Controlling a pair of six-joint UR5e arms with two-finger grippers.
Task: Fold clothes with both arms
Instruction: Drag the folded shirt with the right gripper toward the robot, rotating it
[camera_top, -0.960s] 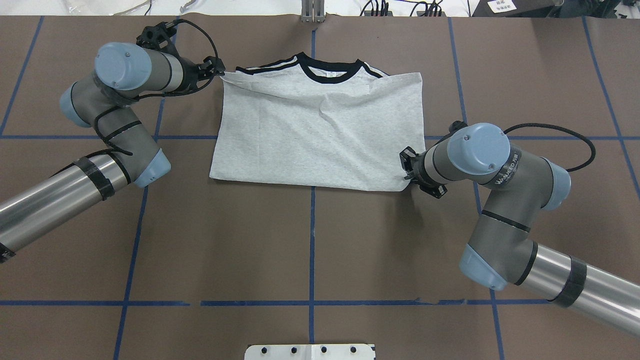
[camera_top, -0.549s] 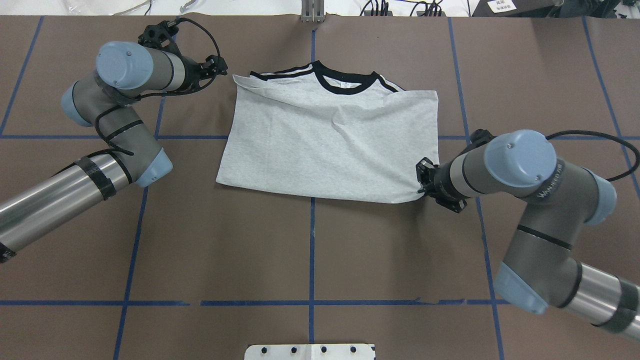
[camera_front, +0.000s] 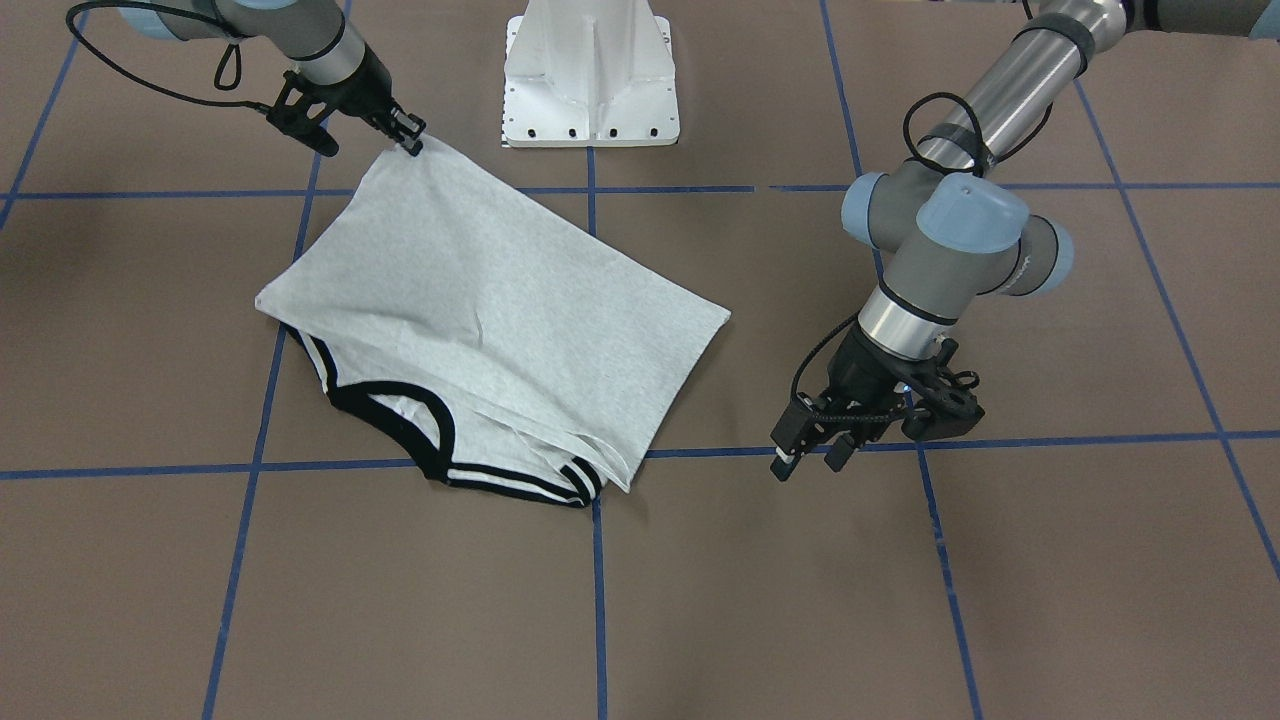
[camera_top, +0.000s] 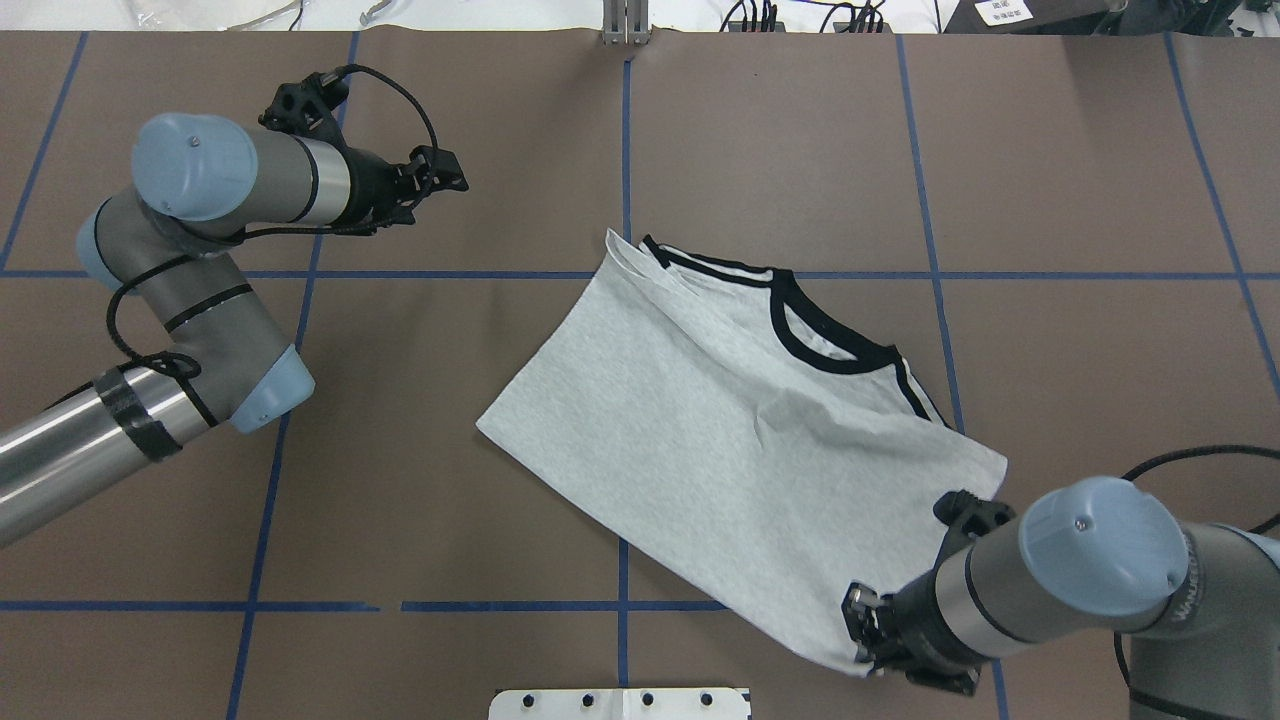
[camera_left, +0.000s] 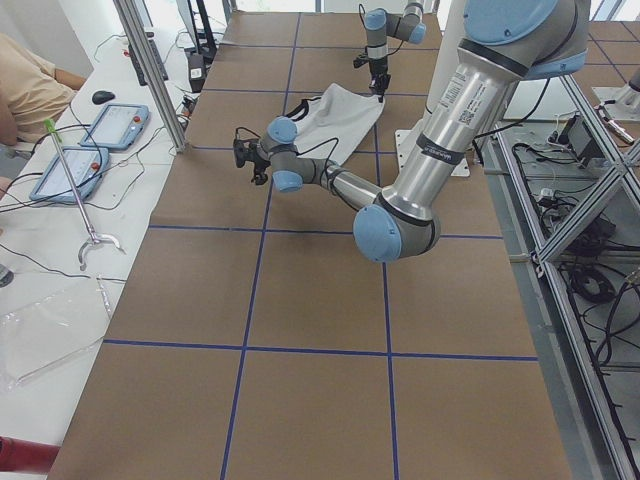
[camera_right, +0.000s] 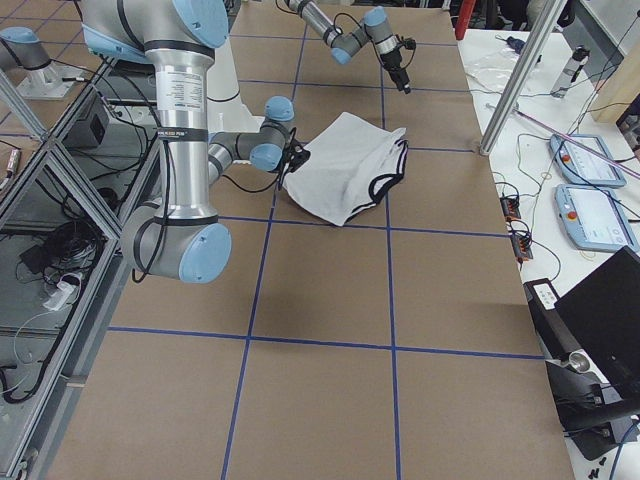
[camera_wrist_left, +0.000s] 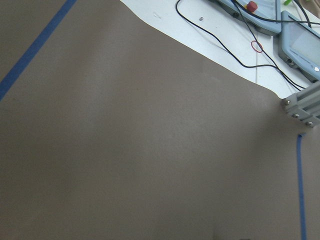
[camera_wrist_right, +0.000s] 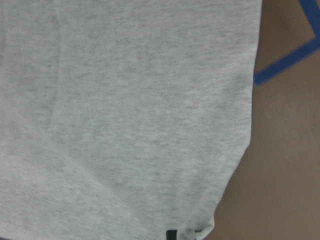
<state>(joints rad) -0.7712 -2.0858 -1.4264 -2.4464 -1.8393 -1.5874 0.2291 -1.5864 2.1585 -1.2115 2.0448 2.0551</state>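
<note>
The clothes are one folded light grey T-shirt (camera_top: 720, 450) with a black collar, lying slanted on the brown table and also seen in the front view (camera_front: 480, 300). My right gripper (camera_top: 862, 640) is shut on the shirt's near right corner, close to the table's near edge; the front view shows the right gripper (camera_front: 410, 138) pinching that corner. The right wrist view is filled with grey cloth (camera_wrist_right: 125, 100). My left gripper (camera_top: 455, 182) hovers far left of the shirt, apart from it. In the front view the left gripper (camera_front: 808, 458) is open and holds nothing.
The white pedestal base (camera_front: 590, 80) stands at the robot's edge of the table, just beside the held corner. Blue tape lines (camera_top: 622, 605) cross the table. Beyond the far edge are cables and control pendants (camera_right: 580, 180). A person (camera_left: 30, 80) sits at the side table.
The left gripper is still open and has risen a little. The right gripper has dragged its corner toward the robot, swinging the whole shirt askew.
</note>
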